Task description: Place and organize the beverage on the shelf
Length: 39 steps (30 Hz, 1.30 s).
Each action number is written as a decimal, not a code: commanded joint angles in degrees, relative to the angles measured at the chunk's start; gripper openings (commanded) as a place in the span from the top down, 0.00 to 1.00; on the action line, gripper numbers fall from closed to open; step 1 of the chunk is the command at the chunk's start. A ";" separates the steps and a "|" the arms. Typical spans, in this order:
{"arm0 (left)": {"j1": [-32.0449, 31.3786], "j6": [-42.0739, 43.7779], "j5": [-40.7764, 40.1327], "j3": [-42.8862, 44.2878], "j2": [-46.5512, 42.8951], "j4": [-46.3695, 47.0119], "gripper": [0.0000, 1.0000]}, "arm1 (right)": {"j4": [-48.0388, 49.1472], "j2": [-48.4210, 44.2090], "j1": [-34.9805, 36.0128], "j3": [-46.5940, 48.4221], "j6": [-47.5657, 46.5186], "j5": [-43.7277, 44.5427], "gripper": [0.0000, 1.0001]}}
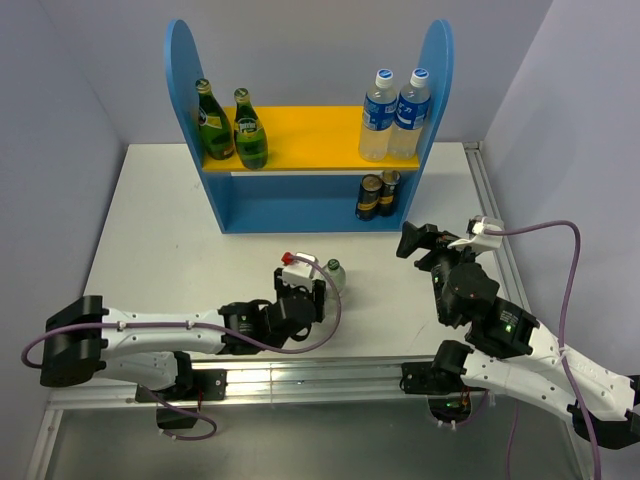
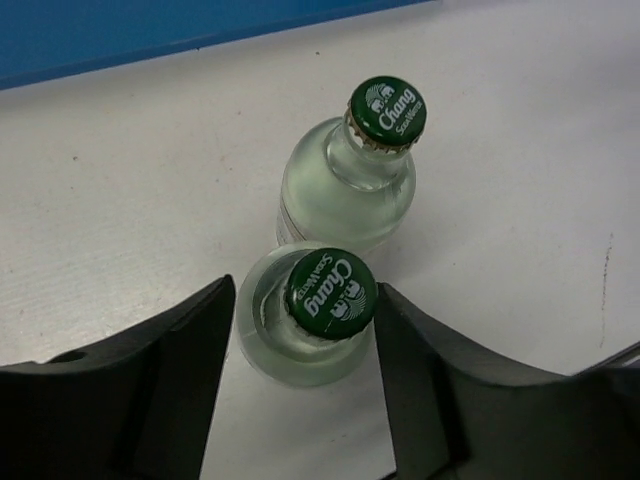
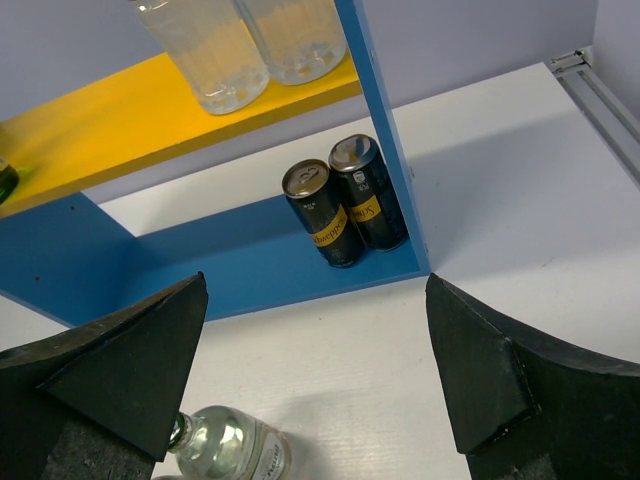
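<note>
Top external: shelf [image 1: 300,205] set at the far side of the tabletop [image 1: 150,230]. Two green bottles [image 1: 232,128] are stood on the left of its yellow board [image 1: 310,140], two water bottles [image 1: 395,115] on the right, and two cans [image 1: 378,195] on the lower level at the right end. Left end effector [image 1: 312,285] is positioned mid-tabletop in front of the shelf, with a clear bottle [image 1: 334,272] seen just beyond it. Right end effector [image 1: 415,240] is held off to the right, near the shelf's right corner.

Left wrist: two upright clear bottles with green caps, touching. The near bottle [image 2: 320,310] is straddled by the fingers [image 2: 150,380]; the gap is narrow, and actual contact cannot be told. The far bottle [image 2: 350,185] is outside the jaws.

Right wrist: fingers [image 3: 110,370] are spread wide, with nothing held between them. The cans [image 3: 345,205] are seen side by side against the right panel. A clear bottle [image 3: 235,450] is visible at the bottom edge.
</note>
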 commanded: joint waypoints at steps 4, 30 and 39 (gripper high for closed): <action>-0.36 2.54 -4.36 3.19 2.18 6.36 0.45 | 0.32 0.61 0.23 0.15 0.88 1.25 0.04; 12.28 12.21 -5.16 5.57 -5.45 6.07 1.00 | 1.46 0.79 0.14 -0.46 0.52 1.07 0.04; 32.59 21.18 6.62 9.08 -2.57 16.29 1.00 | 1.90 0.96 0.14 -0.55 0.26 0.54 0.04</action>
